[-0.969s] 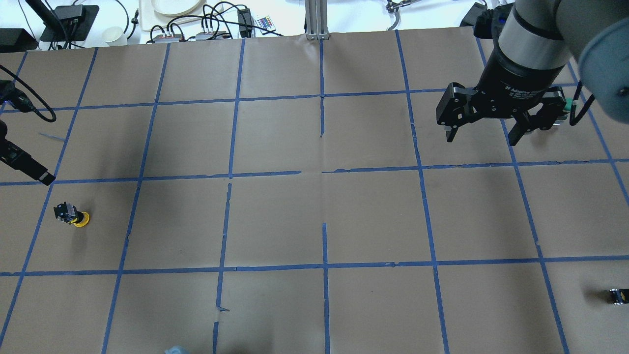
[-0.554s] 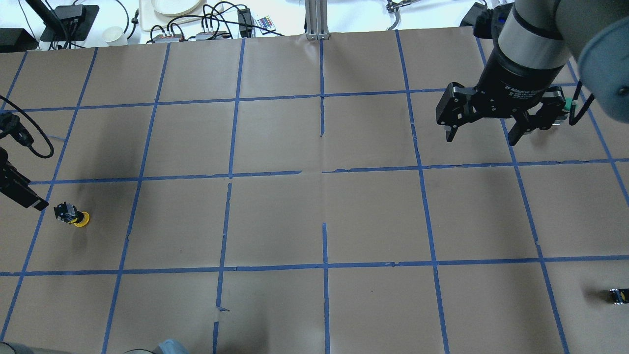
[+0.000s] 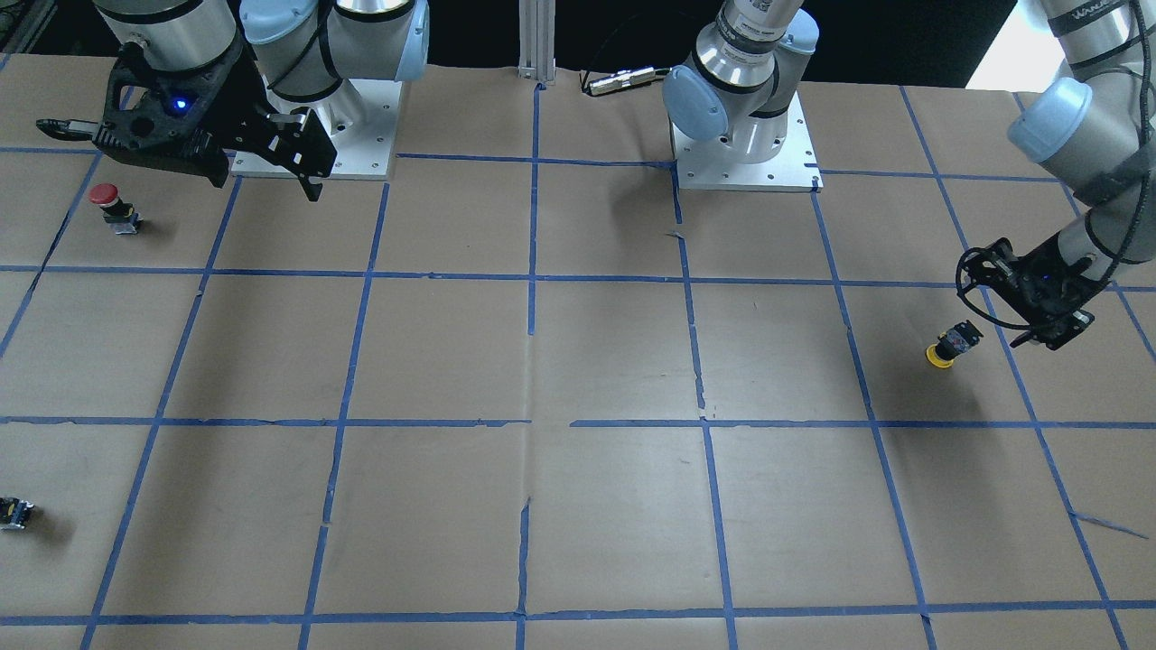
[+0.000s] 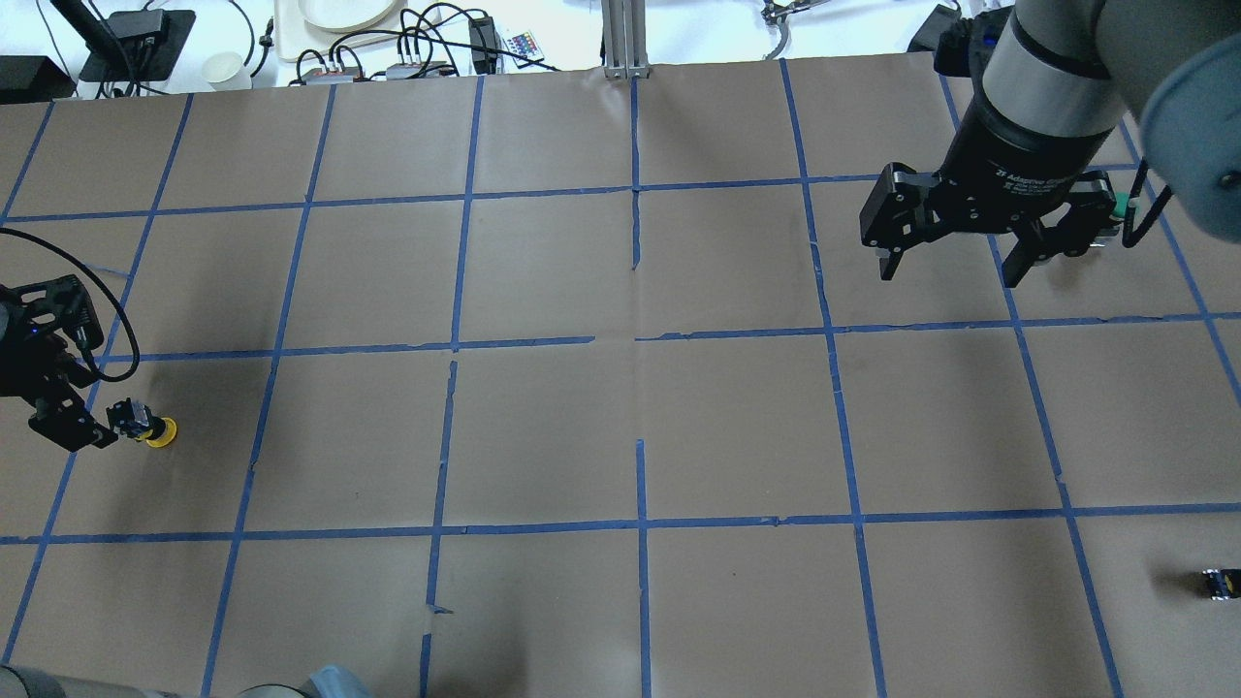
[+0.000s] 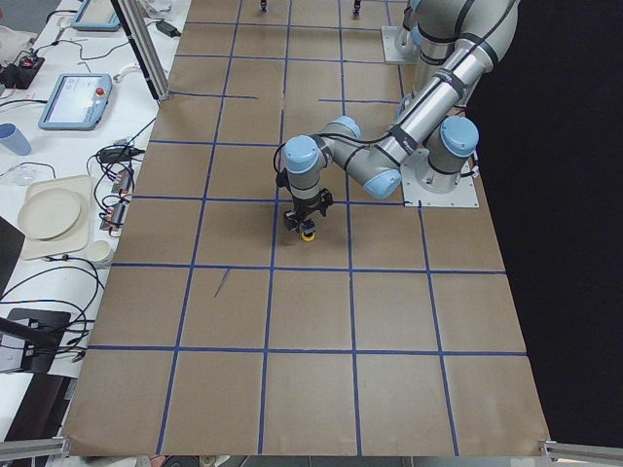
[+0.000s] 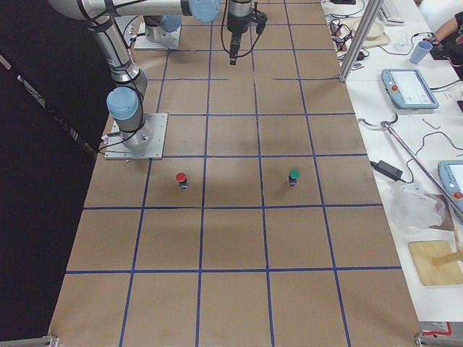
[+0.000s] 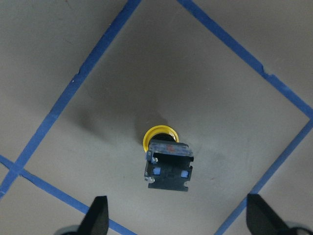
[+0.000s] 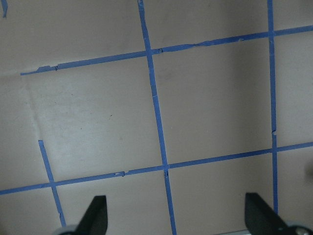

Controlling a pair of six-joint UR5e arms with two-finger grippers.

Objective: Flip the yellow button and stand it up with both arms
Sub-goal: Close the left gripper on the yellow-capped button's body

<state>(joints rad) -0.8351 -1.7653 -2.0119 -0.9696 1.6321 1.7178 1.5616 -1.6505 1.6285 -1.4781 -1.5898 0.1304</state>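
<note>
Since 1 s ago: brought black two-finger left gripper (image 4: pixel 70 380) down the overhead view, from up at the blue tape line to just beside yellow-capped push-button w/ dark block body (image 4: pixel 145 425), on its block side. Now shows whole gripper body + looped black cable at view's left edge, not just one finger. Swung more of silver-grey left arm w/ light-blue joint cap (image 4: pixel 334 682) in at bottom edge.

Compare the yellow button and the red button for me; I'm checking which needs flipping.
The yellow button rests cap-down, block up; the red button stands cap-up. The yellow one lies below the open left gripper; the red one stands alone. Both are mushroom-cap buttons on dark blocks.
</note>
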